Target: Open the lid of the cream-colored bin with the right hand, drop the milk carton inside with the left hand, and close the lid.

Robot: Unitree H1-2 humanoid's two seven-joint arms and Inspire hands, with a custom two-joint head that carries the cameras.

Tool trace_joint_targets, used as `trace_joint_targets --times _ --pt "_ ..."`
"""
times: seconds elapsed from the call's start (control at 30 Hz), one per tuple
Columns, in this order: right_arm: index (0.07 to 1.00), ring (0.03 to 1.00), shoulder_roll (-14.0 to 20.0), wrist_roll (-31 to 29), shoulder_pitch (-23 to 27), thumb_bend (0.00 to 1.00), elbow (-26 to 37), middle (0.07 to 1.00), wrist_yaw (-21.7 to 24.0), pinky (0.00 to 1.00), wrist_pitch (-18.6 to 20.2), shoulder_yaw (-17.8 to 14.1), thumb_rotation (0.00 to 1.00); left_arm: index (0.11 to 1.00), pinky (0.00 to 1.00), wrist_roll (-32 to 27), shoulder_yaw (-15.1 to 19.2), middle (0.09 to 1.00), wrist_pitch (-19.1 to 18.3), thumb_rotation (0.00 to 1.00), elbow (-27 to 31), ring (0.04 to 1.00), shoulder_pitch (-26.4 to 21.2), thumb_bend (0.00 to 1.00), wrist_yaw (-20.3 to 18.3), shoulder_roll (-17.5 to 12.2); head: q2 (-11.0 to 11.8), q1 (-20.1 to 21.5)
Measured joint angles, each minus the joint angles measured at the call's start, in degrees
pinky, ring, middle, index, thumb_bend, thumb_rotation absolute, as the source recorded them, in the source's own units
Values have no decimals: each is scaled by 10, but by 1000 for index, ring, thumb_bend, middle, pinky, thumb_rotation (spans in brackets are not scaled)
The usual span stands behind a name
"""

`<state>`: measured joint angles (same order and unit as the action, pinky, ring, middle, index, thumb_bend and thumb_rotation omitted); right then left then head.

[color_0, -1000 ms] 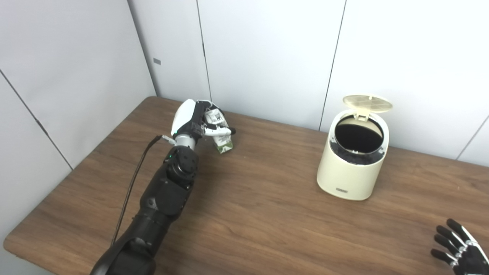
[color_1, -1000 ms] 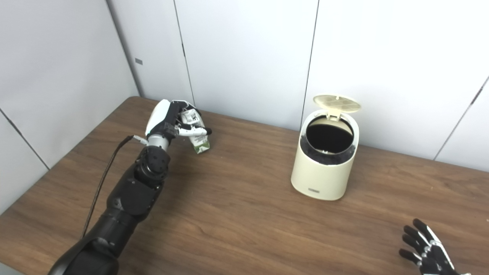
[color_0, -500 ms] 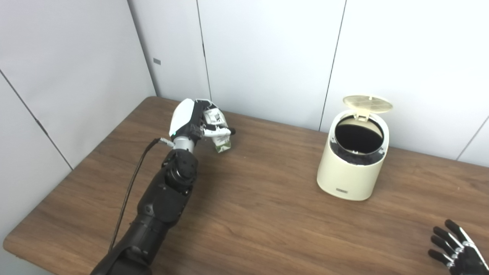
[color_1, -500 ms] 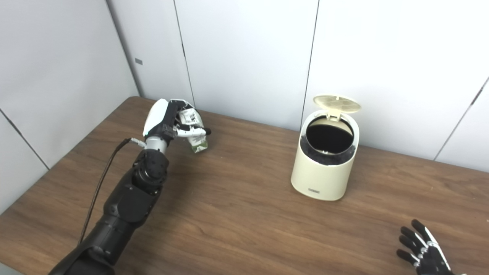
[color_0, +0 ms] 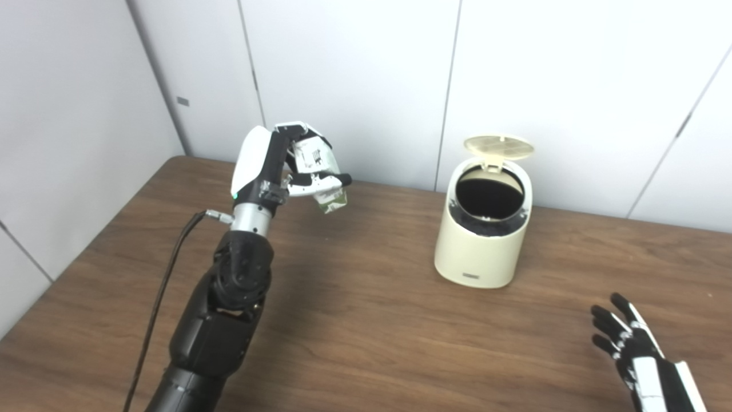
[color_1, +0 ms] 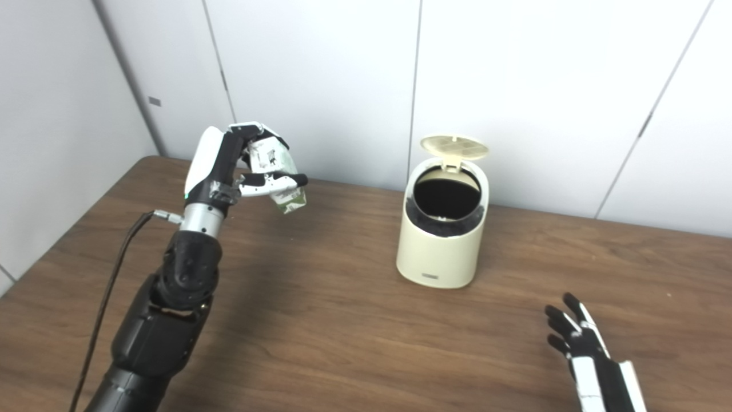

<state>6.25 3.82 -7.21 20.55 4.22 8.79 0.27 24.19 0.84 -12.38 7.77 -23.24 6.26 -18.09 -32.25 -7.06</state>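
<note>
The cream-colored bin (color_0: 481,252) stands near the back middle of the wooden table (color_0: 366,320), its round lid (color_0: 498,146) tipped up and its dark inside showing. My left hand (color_0: 274,171) is shut on the white and green milk carton (color_0: 321,177), held tilted in the air well to the left of the bin and above the table. My right hand (color_0: 629,346) hovers above the table's front right, open with fingers spread and nothing in it.
White wall panels (color_0: 354,68) close off the back and left sides of the table. A black cable (color_0: 166,286) hangs along my left forearm. Bare tabletop lies between the two arms in front of the bin.
The camera has shifted, sliding the whole scene left. My left hand has lifted the milk carton higher off the table. My right hand shows more fully at the front right.
</note>
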Motion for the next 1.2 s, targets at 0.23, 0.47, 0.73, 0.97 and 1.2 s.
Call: trace_joint_targets --times 0.23,0.47,0.73,0.97,1.2 --pt "953 902 -21 6 0 510 10 887 -4 877 8 8 962 462 346 13 -29 505 0 0 57 451 -18 476 -36 16 11 64" --pt "960 912 -37 33 -1 469 10 891 -17 884 8 20 985 483 342 42 -56 504 3 0 66 442 -39 477 -50 37 21 109" --pt "969 873 -46 68 -2 422 2 891 -32 779 4 42 1000 480 383 52 -82 504 88 0 51 448 -50 479 -42 64 31 138" --pt "963 864 -50 93 -1 489 -8 880 -45 767 0 50 1000 474 415 75 -96 506 183 0 -8 448 -61 480 -14 87 33 146" --pt "969 874 -58 100 0 515 -8 881 -49 792 0 56 1000 483 387 133 -118 511 365 0 -124 429 -84 478 129 89 34 150"
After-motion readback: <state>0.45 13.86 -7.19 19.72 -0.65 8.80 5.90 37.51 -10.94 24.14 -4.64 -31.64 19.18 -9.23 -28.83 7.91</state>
